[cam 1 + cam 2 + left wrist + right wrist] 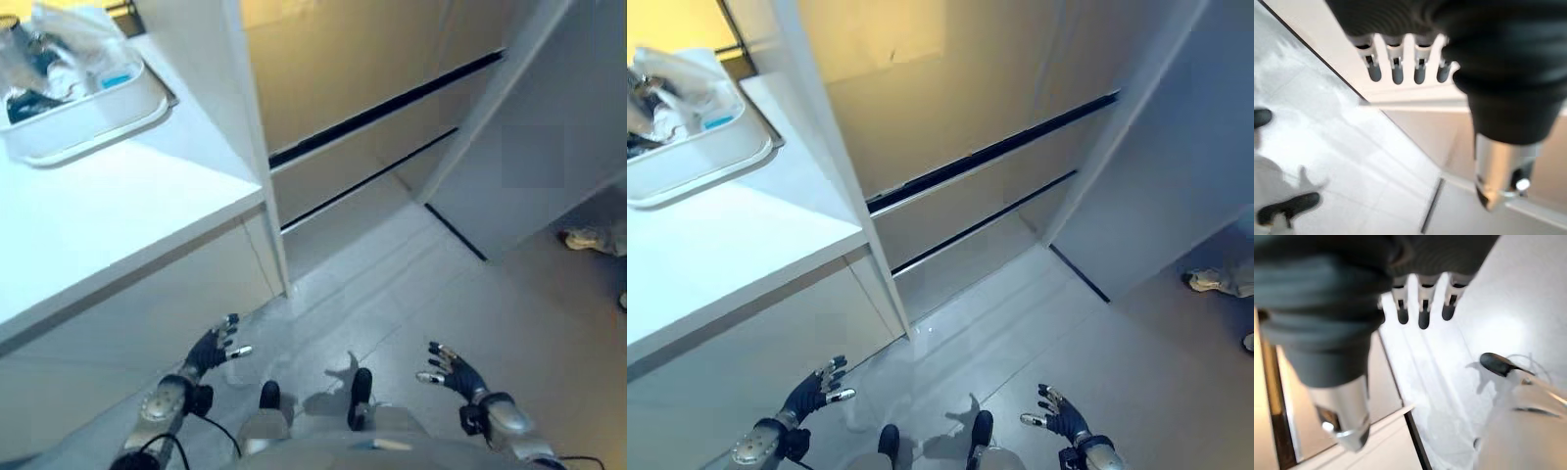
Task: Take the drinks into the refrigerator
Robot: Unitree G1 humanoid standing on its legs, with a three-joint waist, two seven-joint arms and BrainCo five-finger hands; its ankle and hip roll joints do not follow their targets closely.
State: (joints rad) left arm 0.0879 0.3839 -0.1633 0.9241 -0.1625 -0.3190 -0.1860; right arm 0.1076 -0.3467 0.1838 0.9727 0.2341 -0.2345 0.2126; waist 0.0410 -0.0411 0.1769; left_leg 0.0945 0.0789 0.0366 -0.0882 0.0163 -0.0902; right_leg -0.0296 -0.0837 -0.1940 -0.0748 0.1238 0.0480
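The refrigerator (372,108) stands ahead closed, with a grey panel to the right; its front shows pale panels with dark gaps. My left hand (211,350) hangs low at the lower left, open and empty, fingers (1396,68) straight. At the lower right my right hand (453,372) is also open and empty, fingers (1422,308) straight. On the white counter (108,225) at the left sits a white tray (98,113) with clear-wrapped items (59,49); I cannot tell whether they are drinks.
The counter's corner and white side panel (245,127) stand just left of the refrigerator. Grey tiled floor (411,294) lies between me and the refrigerator. A person's shoe (588,238) rests on the floor at the far right, past the grey panel.
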